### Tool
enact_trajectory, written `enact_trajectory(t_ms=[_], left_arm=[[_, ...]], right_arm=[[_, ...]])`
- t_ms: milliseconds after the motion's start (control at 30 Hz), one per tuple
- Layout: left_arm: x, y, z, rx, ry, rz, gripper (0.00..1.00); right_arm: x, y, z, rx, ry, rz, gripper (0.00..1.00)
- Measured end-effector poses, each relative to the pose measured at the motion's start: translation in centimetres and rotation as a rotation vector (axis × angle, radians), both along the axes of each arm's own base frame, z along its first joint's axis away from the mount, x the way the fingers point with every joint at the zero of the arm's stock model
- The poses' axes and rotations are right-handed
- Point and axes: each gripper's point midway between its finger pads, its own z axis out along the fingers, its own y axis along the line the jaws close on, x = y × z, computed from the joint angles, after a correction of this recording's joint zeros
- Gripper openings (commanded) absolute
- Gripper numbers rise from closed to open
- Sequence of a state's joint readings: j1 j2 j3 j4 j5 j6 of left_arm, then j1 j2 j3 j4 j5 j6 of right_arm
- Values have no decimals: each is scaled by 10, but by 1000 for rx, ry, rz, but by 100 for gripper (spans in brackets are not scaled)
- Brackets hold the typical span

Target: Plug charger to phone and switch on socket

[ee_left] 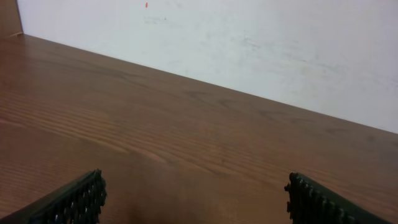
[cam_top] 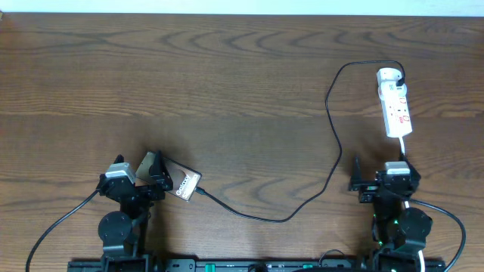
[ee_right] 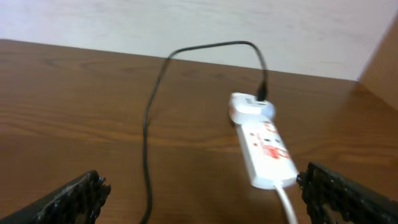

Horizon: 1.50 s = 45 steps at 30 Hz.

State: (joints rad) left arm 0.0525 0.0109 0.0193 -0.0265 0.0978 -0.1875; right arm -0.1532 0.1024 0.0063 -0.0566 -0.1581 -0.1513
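Observation:
The phone (cam_top: 180, 183) lies flat at the lower left, tilted, with white lettering on it. The charger (cam_top: 333, 143), a thin black cable, runs from the phone's right edge in a loop up to the far end of the socket (cam_top: 395, 102). Its tip touches the phone; I cannot tell whether it is seated. My left gripper (cam_top: 153, 178) stands open just left of the phone, and the left wrist view shows only its fingers (ee_left: 79, 199) over bare wood. My right gripper (ee_right: 202, 186) is open just short of the socket (ee_right: 264, 146), with nothing held between its fingers.
A white adapter (ee_right: 249, 106) sits in the socket's far end with the black cable going into it. The socket's white cord (ee_right: 286, 202) trails back past my right finger. A pale wall (ee_left: 249, 43) borders the table's far edge.

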Motion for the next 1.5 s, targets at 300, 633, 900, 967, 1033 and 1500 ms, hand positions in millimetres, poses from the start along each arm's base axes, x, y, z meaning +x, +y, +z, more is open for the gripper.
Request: enact_trajectory(t_ms=[300,633,900,967,1033,1500], left_arm=[[0,0,0,0,0,0,92],[0,0,0,0,0,0,92],[0,0,0,0,0,0,92],[0,0,0,0,0,0,92],[0,0,0,0,0,0,92],[0,0,0,0,0,0,92]], right_arm=[[-3,24,23,-10,-99,98,99],[-3,25,21,-9,-90,101,99],[-3,25,21,-9,-90,101,99],[-3,25,21,-9,-90,101,99],[-3,25,21,-9,-91,101,99],[-3,25,21,-10,-90,101,99]])
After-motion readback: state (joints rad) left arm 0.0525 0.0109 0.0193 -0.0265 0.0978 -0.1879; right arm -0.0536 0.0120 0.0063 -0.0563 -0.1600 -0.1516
